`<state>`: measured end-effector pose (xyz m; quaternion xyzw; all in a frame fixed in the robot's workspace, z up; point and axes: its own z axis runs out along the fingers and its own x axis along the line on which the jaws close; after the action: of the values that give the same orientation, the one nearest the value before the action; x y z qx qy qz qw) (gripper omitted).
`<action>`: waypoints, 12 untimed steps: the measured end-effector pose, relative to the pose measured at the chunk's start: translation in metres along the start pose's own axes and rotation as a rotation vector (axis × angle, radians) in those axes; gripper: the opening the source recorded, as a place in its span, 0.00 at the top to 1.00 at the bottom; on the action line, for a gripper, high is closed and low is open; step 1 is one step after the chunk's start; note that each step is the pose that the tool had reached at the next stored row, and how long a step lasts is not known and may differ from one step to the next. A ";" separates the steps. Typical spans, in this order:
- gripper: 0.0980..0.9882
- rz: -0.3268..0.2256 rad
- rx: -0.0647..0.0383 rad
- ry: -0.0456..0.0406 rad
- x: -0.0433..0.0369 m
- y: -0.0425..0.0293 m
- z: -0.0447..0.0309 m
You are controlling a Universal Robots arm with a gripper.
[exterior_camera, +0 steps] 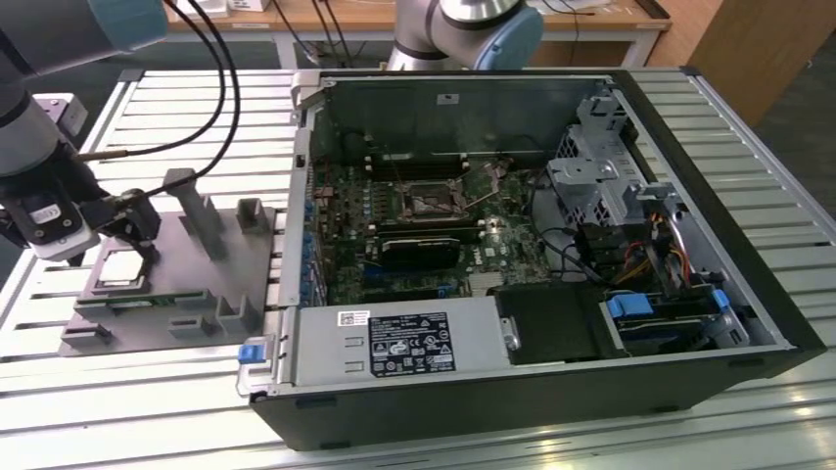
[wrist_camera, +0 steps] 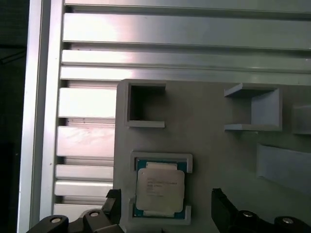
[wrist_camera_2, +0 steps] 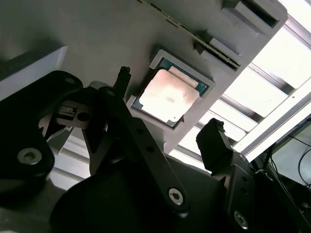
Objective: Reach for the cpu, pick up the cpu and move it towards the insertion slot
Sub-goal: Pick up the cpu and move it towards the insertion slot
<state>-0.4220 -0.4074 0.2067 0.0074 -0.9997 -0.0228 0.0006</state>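
cpu [wrist_camera: 160, 190] — seated in grey tray [wrist_camera: 218, 145] pocket | gripper [wrist_camera: 165, 198] — jaws spread wide, straddling cpu, not touching

Gripper [exterior_camera: 131, 235] pts straight down, black fingers [wrist_camera_2: 212, 141] spread w/ a wide gap btwn tips in both wrist views. In exterior view, grey arm [exterior_camera: 29, 137] reaches in from upper left edge above fingers, wrist [exterior_camera: 53, 220] just over & beside them.
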 end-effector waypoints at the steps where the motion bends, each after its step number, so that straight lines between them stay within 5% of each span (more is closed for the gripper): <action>1: 0.19 -0.001 0.000 0.0001 0.0006 0.0003 0.0018; 12: 0.19 -0.001 0.000 0.0003 0.0034 0.0059 0.0193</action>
<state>-0.4255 -0.4007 0.1877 0.0082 -0.9997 -0.0228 0.0007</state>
